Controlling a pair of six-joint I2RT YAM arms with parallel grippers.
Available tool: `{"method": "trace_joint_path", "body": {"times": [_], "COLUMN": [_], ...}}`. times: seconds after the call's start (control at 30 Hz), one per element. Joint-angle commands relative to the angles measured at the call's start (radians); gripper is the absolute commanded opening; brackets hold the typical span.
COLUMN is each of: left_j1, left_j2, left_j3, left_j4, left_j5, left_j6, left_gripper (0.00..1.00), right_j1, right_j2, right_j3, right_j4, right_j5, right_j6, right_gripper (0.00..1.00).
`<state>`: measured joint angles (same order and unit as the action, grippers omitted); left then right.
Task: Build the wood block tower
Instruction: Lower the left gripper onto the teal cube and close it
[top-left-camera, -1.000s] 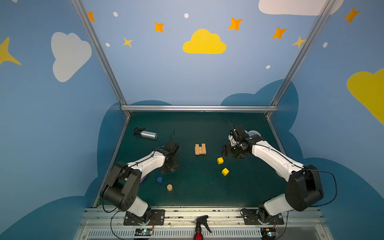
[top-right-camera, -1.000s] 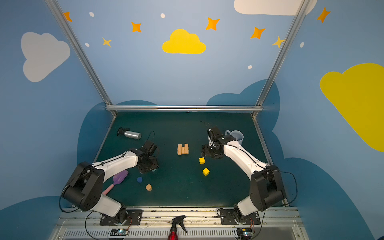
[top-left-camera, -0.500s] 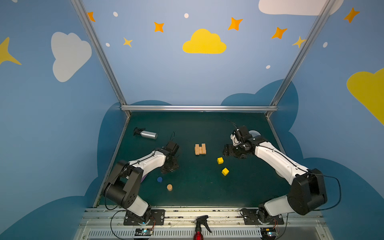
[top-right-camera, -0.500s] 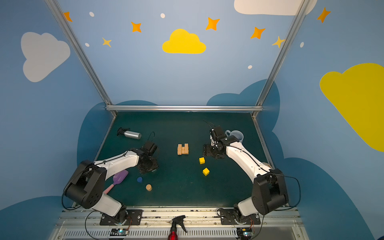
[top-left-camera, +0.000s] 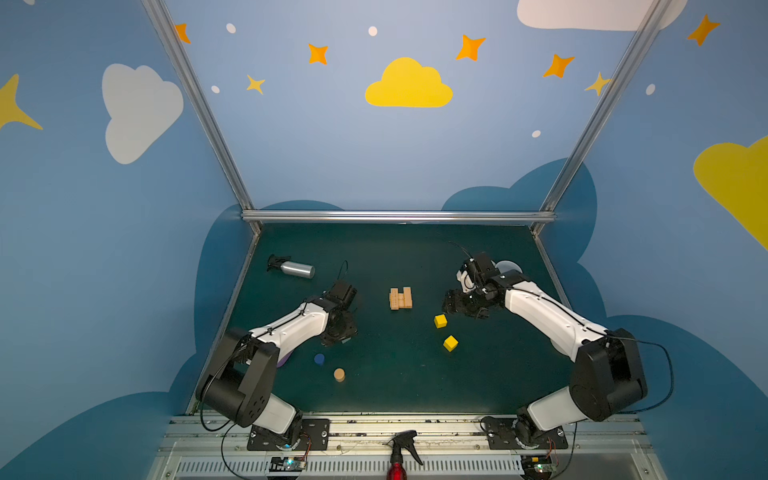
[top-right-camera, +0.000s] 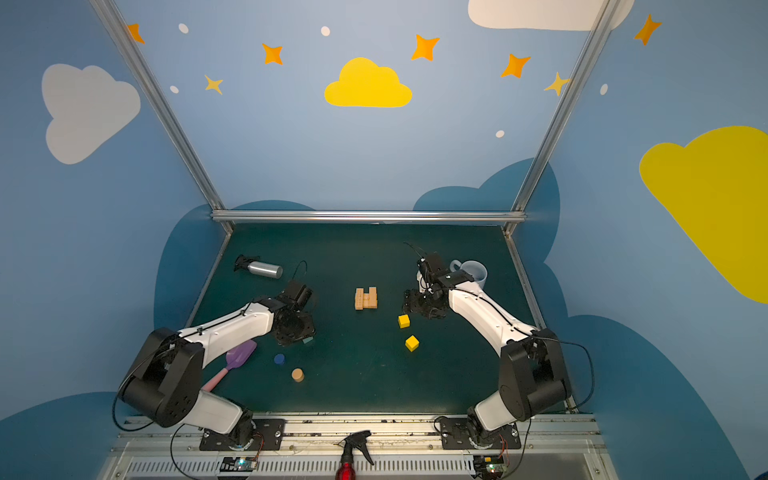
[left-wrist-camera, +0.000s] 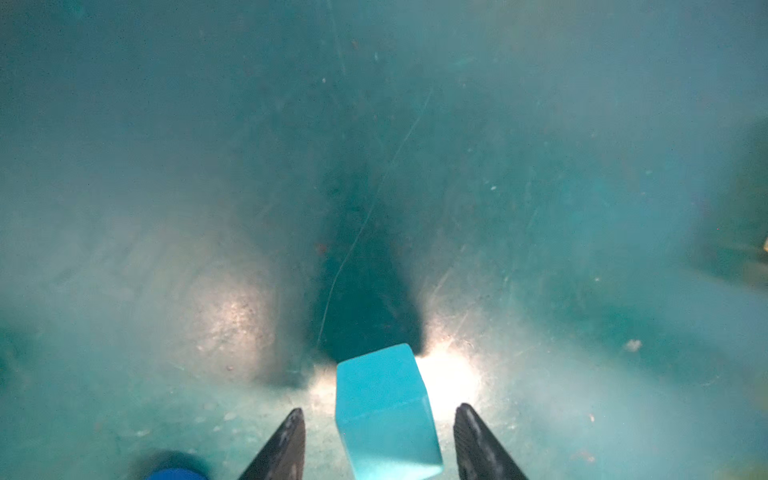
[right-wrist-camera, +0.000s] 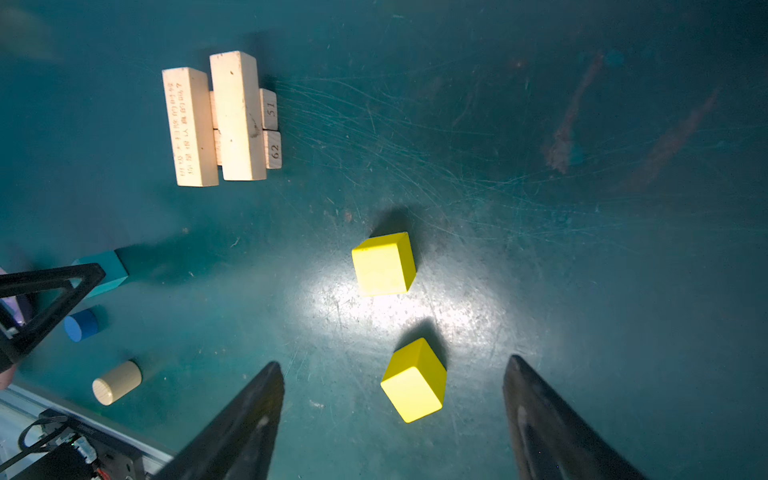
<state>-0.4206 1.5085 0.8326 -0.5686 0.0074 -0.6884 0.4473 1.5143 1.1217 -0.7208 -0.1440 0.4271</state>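
Note:
The tan planks (top-left-camera: 400, 298) (top-right-camera: 366, 298) (right-wrist-camera: 216, 120) lie crosswise in two layers mid-table. My left gripper (left-wrist-camera: 379, 407) (top-left-camera: 338, 332) is open and low over the teal cube (left-wrist-camera: 386, 415) (top-right-camera: 308, 340), which sits between the fingers with a gap on each side. My right gripper (right-wrist-camera: 393, 360) (top-left-camera: 461, 305) is open and holds nothing. It hangs above two yellow cubes (top-left-camera: 440, 321) (top-left-camera: 450, 343), the nearer cube (right-wrist-camera: 415, 382) showing between its fingers. The blue cylinder (top-left-camera: 319, 359) (right-wrist-camera: 81, 326) and the tan cylinder (top-left-camera: 339, 374) (right-wrist-camera: 116, 382) rest front left.
A silver spray bottle (top-left-camera: 293, 268) lies at the back left. A pale mug (top-right-camera: 471, 272) stands behind the right wrist. A purple scoop (top-right-camera: 239, 357) lies under the left arm. A red spray bottle (top-left-camera: 399, 457) sits on the front rail.
The right arm has shifted only slightly near the yellow cubes. The left gripper stays low over the teal cube. No block has moved.

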Motion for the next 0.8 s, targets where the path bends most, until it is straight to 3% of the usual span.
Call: {"method": "trace_joint_path", "body": {"times": [0.0,0.3,0.53,0.77], "left_j1": [0.003,0.001,0.001,0.002], "left_j2": [0.021,0.017,0.005,0.018], "left_j3": [0.013,0.022,0.021,0.027], "left_j4": [-0.012,-0.026,-0.033,-0.035], "left_j5": [0.0,-0.003,-0.006,0.005], "left_j6": [0.011,0.009,0.014,0.02], "left_gripper": [0.55,0.43,0.41,0.29], "right_j1": [-0.001,-0.002,-0.002,-0.003], "right_j2": [0.005,-0.005,0.004,0.001], "right_j3": [-0.004,-0.004,-0.004,-0.006], "right_j4": [-0.001,-0.003,-0.002,-0.002], "right_j5": [-0.01,-0.006,-0.011,-0.009], "right_j6": [-0.01,-0.011,-0.013,-0.013], "right_gripper": [0.81,0.81,0.81,0.81]}}
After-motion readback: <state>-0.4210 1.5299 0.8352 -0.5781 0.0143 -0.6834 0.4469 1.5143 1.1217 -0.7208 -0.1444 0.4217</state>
